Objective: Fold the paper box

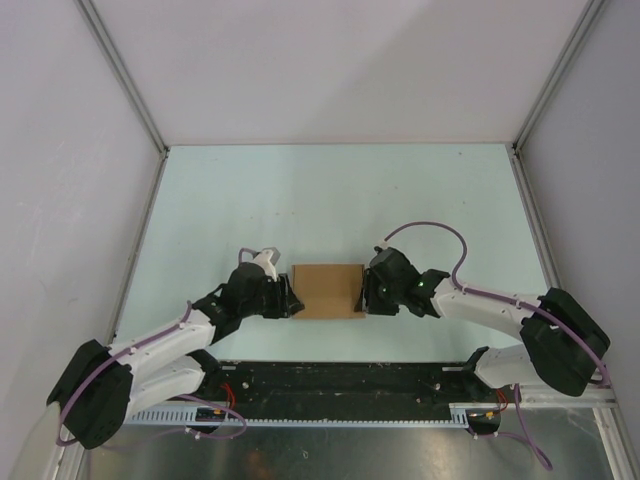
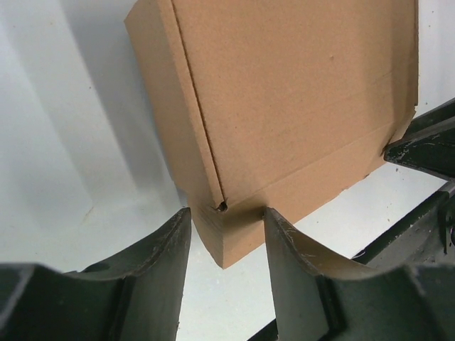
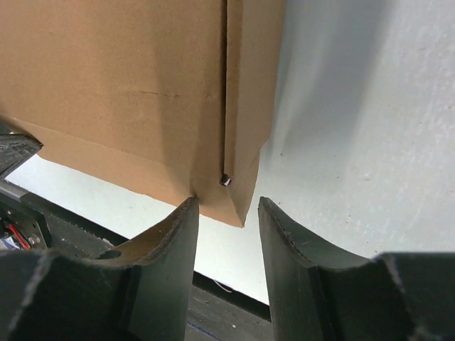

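The paper box (image 1: pixel 327 290) is a closed brown carton lying flat on the table, between the two arms. My left gripper (image 1: pixel 290 300) stands open at its near left corner. That corner (image 2: pixel 224 249) pokes in between the fingers, and the right finger (image 2: pixel 281 234) touches the box's near wall. My right gripper (image 1: pixel 362 298) is open at the near right corner (image 3: pixel 238 209). Its left finger (image 3: pixel 186 213) rests against the near wall, while the other finger stands clear. A small notch (image 3: pixel 225 180) shows where the side flap meets the lid.
A black rail (image 1: pixel 340 385) with cables runs along the table's near edge, just on the near side of both grippers. Pale walls and metal frame posts (image 1: pixel 140 110) enclose the light table (image 1: pixel 340 200) on three sides. The right gripper's finger (image 2: pixel 426 145) shows in the left wrist view.
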Robot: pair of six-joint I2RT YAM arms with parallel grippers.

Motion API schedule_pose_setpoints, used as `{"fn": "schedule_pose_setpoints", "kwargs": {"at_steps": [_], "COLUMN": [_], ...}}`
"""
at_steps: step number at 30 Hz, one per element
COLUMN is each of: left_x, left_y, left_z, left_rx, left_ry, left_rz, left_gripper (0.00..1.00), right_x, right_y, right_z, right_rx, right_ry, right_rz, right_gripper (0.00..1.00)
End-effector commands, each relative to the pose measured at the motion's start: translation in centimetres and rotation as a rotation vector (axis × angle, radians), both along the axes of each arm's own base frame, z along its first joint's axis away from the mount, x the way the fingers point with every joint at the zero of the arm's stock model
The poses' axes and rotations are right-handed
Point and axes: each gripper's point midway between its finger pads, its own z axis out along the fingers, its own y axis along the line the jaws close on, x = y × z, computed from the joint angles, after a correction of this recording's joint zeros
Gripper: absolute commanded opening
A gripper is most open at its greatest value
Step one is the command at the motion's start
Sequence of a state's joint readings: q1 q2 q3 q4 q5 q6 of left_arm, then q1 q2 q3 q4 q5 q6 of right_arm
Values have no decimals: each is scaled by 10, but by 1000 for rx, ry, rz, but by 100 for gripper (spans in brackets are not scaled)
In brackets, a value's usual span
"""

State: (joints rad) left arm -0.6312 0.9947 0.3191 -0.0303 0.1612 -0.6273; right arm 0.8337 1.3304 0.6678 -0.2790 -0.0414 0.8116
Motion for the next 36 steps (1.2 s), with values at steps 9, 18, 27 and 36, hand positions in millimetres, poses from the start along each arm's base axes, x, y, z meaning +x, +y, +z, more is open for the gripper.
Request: {"fn": "schedule_pose_setpoints", "kwargs": {"at_steps": [9,18,27,36], "left_x": [6,7,14,20], "left_y": [-2,-7,-3,0], "left_z": [2,21,44,79], "left_rx": [10,-32,-21,-12], "left_ry": [-36,-71,-118,-157], "left_rz": [-10,-22,-1,15], "left_gripper": [49,48,55,63], "right_x": [8,10,10,16], "right_y": [0,3,3,-1], "right_z": [-6,9,14,28], "right_rx": [-29,3,13,45], "right_ry": [-40,-80,-96,-127], "right_rz": [7,17,32,34], "right_gripper": [38,38,40,45]}}
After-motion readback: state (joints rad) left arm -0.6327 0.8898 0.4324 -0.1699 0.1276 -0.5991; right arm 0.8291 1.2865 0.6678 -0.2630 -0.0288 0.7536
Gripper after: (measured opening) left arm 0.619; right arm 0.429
